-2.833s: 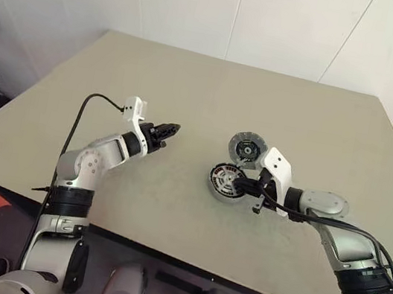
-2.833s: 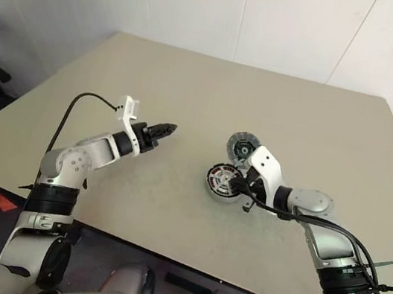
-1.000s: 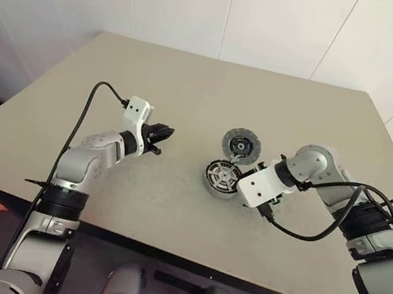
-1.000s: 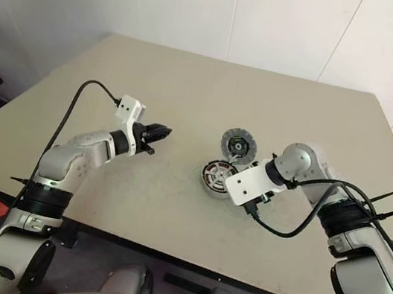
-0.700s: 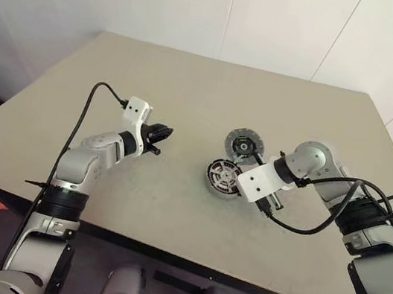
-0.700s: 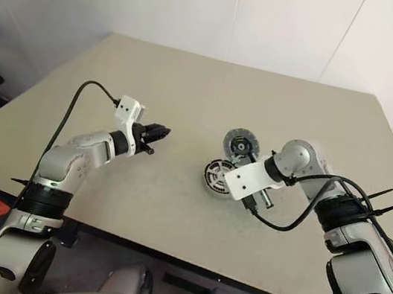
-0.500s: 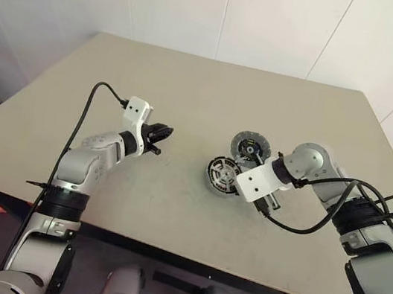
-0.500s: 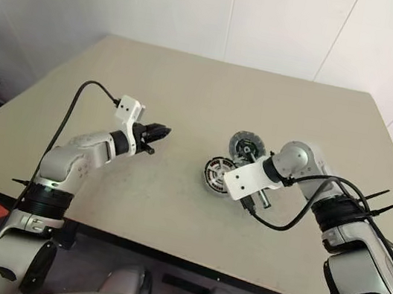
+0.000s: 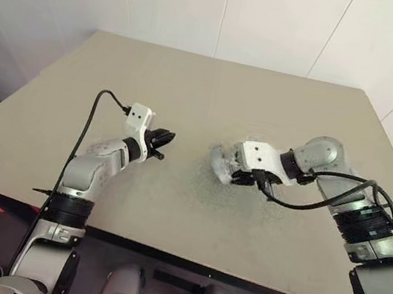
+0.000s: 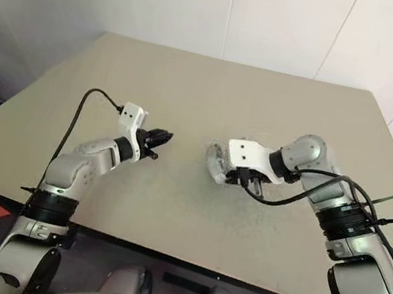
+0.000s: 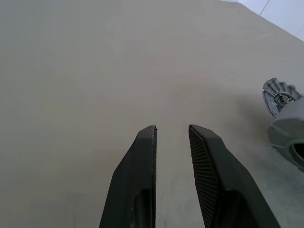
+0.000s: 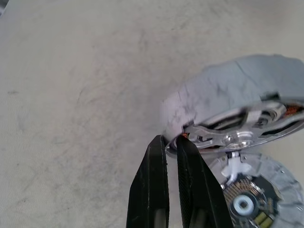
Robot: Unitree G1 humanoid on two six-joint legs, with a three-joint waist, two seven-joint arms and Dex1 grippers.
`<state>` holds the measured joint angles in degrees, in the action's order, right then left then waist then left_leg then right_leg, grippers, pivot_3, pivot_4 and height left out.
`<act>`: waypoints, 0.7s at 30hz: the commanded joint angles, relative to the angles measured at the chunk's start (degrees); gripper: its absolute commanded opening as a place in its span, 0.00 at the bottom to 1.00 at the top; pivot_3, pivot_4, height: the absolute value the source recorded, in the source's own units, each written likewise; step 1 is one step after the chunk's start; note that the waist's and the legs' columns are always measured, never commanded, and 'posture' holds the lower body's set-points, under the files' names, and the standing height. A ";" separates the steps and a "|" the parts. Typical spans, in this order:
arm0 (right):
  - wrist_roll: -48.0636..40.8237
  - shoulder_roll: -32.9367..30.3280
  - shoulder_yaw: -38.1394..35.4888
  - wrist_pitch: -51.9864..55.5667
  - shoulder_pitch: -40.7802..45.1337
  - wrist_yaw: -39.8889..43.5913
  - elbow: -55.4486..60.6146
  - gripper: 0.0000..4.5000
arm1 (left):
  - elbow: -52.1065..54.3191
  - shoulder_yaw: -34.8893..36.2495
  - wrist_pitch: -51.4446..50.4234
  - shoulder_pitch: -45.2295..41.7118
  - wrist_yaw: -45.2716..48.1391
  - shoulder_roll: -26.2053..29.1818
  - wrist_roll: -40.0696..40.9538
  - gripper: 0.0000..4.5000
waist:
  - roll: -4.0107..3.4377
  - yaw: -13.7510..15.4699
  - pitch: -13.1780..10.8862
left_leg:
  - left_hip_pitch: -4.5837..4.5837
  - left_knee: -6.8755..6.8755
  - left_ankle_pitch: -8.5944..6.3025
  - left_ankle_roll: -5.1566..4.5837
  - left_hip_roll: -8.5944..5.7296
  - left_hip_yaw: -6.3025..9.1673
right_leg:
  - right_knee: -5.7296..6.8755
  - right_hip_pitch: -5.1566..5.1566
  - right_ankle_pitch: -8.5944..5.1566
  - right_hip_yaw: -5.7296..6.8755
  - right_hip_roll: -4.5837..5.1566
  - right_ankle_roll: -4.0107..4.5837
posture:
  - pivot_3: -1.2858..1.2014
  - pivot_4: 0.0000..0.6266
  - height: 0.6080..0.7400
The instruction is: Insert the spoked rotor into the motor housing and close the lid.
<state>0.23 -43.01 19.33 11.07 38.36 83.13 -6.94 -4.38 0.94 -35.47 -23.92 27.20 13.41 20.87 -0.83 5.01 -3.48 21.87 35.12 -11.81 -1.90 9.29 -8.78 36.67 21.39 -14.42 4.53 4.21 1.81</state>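
Note:
The motor housing [image 9: 218, 163] is tipped up on its edge near the table's middle, its plain grey outside [image 12: 237, 85] facing up. In its mouth I see the spoked rotor [image 12: 227, 138], silver with copper windings around it. My right gripper [image 12: 171, 140] is shut on the housing's rim and points down and to the left. The lid [image 12: 247, 202] lies under the housing, dark centre and radial marks up. My left gripper [image 9: 164, 140] hovers over bare table to the left, fingers [image 11: 142, 152] slightly apart with nothing between them.
The beige table [image 9: 191, 86] runs wide behind and to the left of the parts. White walls close in behind it. Its front edge is near my arms. A black cable [image 9: 308, 203] loops from my right wrist.
My right gripper has rolled over, shut at the housing's rim and risen a little. The housing has gone from lying flat to tipped up. The left arm has turned and sunk slightly.

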 commanded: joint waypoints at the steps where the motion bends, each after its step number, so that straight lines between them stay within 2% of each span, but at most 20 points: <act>1: -3.05 -1.34 -4.44 7.11 2.21 -1.51 4.65 0.01 | 1.72 0.12 1.68 -0.53 -0.28 -0.17 -0.47 0.26 | 0.00 0.42 0.00 | 0.00 0.00 0.00 -0.01 0.00 -0.01 | -0.01 0.00 0.00 0.00 0.00 0.00 | 0.52 0.00 1.00; 4: -3.76 -2.32 -5.21 10.76 2.27 -2.12 5.38 0.01 | 1.21 0.00 2.02 -0.67 -0.31 -0.50 -0.70 0.26 | 0.00 0.61 0.00 | -0.01 -0.01 -0.01 0.02 0.00 -0.02 | -0.01 0.00 -0.01 0.00 0.00 0.01 | 0.52 0.00 1.00; 9: -4.18 -4.02 -5.54 10.31 1.35 -3.23 4.99 0.01 | 0.82 -0.28 2.54 -0.20 -0.27 -1.03 -1.19 0.26 | -0.01 0.68 0.00 | -0.02 0.00 -0.09 0.21 0.00 -0.02 | -0.01 -0.01 -0.01 0.00 0.01 0.01 | 0.52 0.00 1.00; 14: -3.18 -10.81 -6.16 4.27 -2.78 -1.37 6.15 0.01 | 0.73 -0.33 2.59 -0.06 -0.30 -1.09 -1.41 0.26 | 0.00 1.08 -0.01 | -0.01 -0.01 -0.09 0.19 -0.01 -0.02 | -0.02 -0.03 -0.01 0.00 0.02 0.01 | 0.52 0.00 1.00; 17: -6.84 -14.61 -7.44 8.16 -4.89 2.01 10.68 0.01 | 0.68 -0.29 2.73 0.26 -0.31 -1.12 -1.46 0.26 | -0.04 1.04 -0.03 | 0.00 0.00 -0.08 0.11 -0.04 -0.02 | -0.03 -0.03 -0.01 0.00 0.03 0.01 | 0.52 0.00 1.00; 21: -10.84 -15.28 -8.39 15.89 -4.20 2.48 14.76 0.01 | 0.61 -0.47 2.89 0.60 -0.60 -1.55 -1.74 0.26 | -0.07 0.35 -0.04 | -0.08 -0.03 -0.02 0.03 -0.01 -0.02 | -0.03 -0.02 -0.01 0.00 0.02 0.00 | 0.52 0.00 1.00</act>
<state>-7.13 -57.94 14.22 23.64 31.86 85.11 3.94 -4.84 0.03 -33.90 -23.09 26.92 11.78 19.19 -0.90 5.36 -3.51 21.76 35.10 -11.81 -1.85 9.28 -8.80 36.65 21.36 -14.42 4.53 4.23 1.81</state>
